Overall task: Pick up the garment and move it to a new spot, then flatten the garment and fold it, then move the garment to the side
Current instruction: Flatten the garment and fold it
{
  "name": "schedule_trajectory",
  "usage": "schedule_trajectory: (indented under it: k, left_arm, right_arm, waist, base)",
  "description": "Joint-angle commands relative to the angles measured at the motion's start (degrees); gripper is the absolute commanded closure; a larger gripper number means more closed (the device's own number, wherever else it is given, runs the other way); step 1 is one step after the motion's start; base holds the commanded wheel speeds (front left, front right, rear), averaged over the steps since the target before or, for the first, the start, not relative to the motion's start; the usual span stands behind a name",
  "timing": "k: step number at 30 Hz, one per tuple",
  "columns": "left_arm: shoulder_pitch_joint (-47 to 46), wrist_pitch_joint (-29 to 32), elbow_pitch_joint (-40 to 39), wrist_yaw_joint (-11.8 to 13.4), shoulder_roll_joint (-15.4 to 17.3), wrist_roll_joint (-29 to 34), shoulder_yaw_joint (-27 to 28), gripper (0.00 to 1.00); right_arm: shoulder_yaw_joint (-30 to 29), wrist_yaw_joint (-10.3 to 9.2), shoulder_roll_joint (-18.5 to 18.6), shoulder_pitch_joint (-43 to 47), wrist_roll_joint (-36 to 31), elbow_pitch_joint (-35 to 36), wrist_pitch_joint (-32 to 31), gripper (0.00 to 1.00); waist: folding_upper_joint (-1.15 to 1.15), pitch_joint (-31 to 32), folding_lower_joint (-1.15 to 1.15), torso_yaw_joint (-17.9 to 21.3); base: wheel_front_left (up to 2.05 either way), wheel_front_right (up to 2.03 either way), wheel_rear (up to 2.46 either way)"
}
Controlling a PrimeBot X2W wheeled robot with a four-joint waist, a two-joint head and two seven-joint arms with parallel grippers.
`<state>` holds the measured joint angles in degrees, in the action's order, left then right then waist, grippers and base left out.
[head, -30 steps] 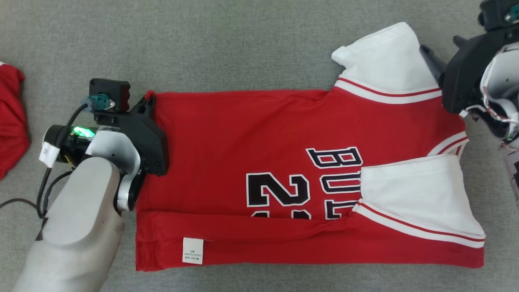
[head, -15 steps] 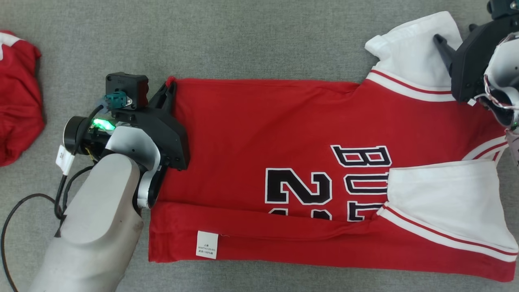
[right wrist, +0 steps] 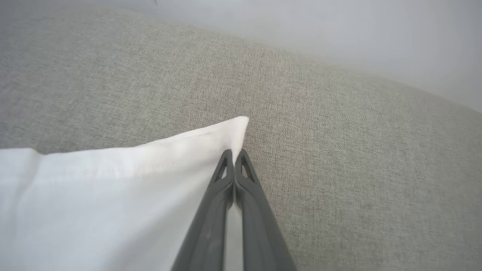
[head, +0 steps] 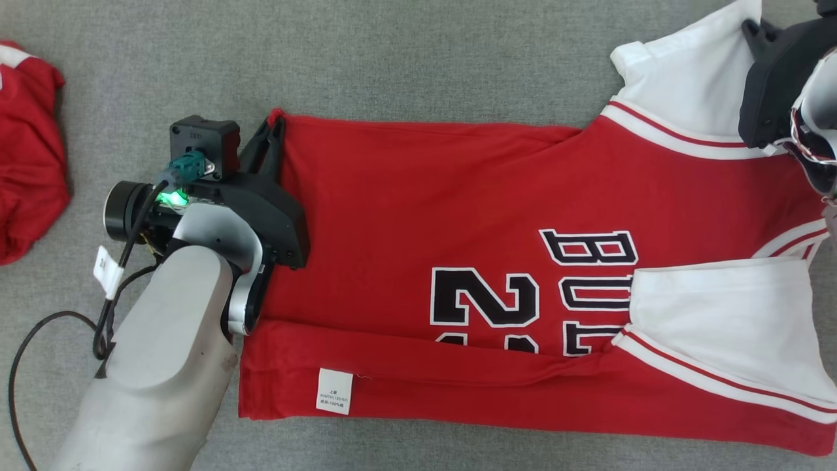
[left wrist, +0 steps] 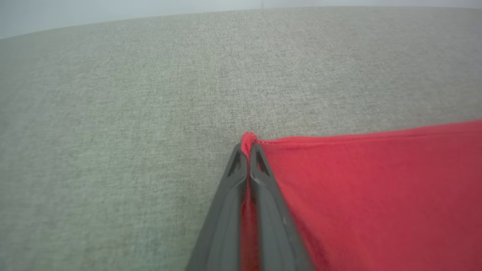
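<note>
Here's the red short-sleeved jersey with white sleeves and black-and-white lettering (head: 405,196), spread out flat across the grey woven fabric surface (head: 418,59), hem towards the robot's left, shoulders towards its right. The near long edge is already folded in over the body, cutting off the bottom of the big number and the letters, and a small white care label (head: 335,391) shows on that folded strip near the hem.

Over on the left, the left gripper (head: 276,124) sits at the far hem corner. Its wrist view makes it plain: the two dark fingers (left wrist: 263,210) are pressed together with a sliver of red cloth pinched between them, the corner poking out just past the tips. A green light (head: 171,196) glows on that wrist, and a black cable (head: 39,340) loops away beside the pale forearm.

On the right, the right gripper (right wrist: 234,154) is closed as well, fingers meeting at the tips right on the corner of the far white sleeve (head: 693,85). It looks like only the very edge of the cloth is caught, and the head view shows those fingertips at the sleeve's edge, clear of the wrist housing.

The near white sleeve (head: 719,320) lies folded inward across the lettering. Well apart at the far left, a crumpled red cloth (head: 26,150) rests on the same grey surface.
</note>
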<state>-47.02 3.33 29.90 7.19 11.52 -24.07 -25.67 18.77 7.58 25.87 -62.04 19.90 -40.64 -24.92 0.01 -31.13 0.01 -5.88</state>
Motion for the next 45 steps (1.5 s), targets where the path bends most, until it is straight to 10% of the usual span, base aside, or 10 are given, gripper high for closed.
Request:
schedule_trajectory:
  k: [1, 11, 29, 45]
  left_arm:
    - [0.7, -0.1, 1.8, 0.6, 0.4, 0.4, 0.0, 1.0]
    - [0.2, -7.4, 2.2, 1.9, 1.2, 1.0, 1.2, 1.0]
    - [13.2, -14.1, -2.9, 1.9, 2.5, -0.8, 0.2, 1.0]
    - [17.5, -16.0, 0.0, 1.9, 4.4, -2.1, 0.5, 1.0]
  right_arm:
    - [-0.1, -0.16, -0.3, 0.6, -0.9, -0.1, 1.8, 1.0]
    - [-2.8, -0.16, -0.9, 1.6, -2.7, -1.2, 18.2, 1.0]
    - [5.0, -0.15, 3.8, 22.4, 7.2, 13.1, 25.1, 1.0]
    - [11.8, -0.15, 12.2, 37.4, 16.0, 28.7, 16.5, 1.0]
  waist:
    - [-0.01, 0.5, -0.01, 0.3]
    - [-0.01, 4.0, -0.01, 2.2]
    - [-0.01, 13.8, -0.01, 4.5]
    - [-0.01, 16.2, -0.01, 6.4]
  base:
    - [0.0, 0.0, 0.0]
    - [0.0, 0.0, 0.0]
    - [0.0, 0.0, 0.0]
    - [0.0, 0.0, 0.0]
